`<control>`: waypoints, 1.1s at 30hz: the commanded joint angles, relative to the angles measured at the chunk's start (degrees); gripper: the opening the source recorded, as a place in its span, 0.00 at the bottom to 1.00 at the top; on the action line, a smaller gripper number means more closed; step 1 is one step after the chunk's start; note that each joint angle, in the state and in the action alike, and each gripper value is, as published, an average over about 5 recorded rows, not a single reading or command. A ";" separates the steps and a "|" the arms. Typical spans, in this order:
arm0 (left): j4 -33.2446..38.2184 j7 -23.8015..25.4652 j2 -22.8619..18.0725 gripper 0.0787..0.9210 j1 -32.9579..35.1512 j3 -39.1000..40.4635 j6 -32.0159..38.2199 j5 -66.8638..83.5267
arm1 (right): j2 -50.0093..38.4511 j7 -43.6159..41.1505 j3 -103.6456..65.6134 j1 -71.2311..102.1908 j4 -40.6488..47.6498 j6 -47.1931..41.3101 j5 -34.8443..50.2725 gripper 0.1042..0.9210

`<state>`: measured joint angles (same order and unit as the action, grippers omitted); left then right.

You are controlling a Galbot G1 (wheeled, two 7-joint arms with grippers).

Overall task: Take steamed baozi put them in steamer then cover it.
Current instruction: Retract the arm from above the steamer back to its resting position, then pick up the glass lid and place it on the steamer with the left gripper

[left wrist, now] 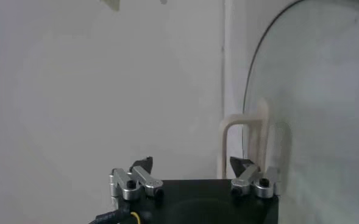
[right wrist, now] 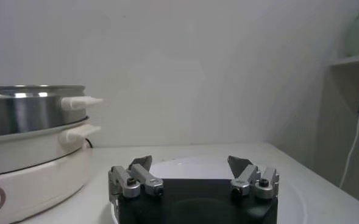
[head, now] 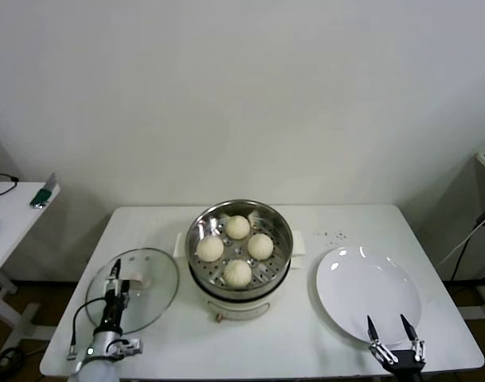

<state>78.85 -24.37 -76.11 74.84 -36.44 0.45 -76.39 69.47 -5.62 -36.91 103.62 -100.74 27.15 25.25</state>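
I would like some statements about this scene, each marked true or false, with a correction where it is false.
1. All four baozi lie in the steamer. True.
2. The cover sits on the steamer. False: it lies on the table, to the steamer's left.
3. The white plate holds one baozi. False: it holds nothing.
4. The left gripper is over the cover, by its handle, jaws apart. True.
5. The right gripper holds a baozi. False: its jaws stand open and hold nothing, at the plate's near edge.
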 commanded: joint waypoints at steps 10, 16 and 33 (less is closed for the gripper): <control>-5.32 -0.63 0.71 0.47 -2.40 -0.36 1.98 -3.02 | -0.56 -0.06 0.10 -0.34 -0.22 -0.09 0.19 0.88; -4.14 -0.82 1.18 0.26 -1.91 -0.62 2.32 -2.86 | -0.58 -0.20 0.27 -0.64 -0.13 -0.12 0.17 0.88; 29.60 20.55 15.70 0.07 4.57 -1.30 -17.51 21.62 | -0.70 0.52 -0.09 -0.46 -0.10 -2.79 -2.13 0.88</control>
<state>85.90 -19.96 -70.94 76.52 -37.21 -1.43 -71.39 68.79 -5.51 -36.92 103.11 -100.90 25.59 24.33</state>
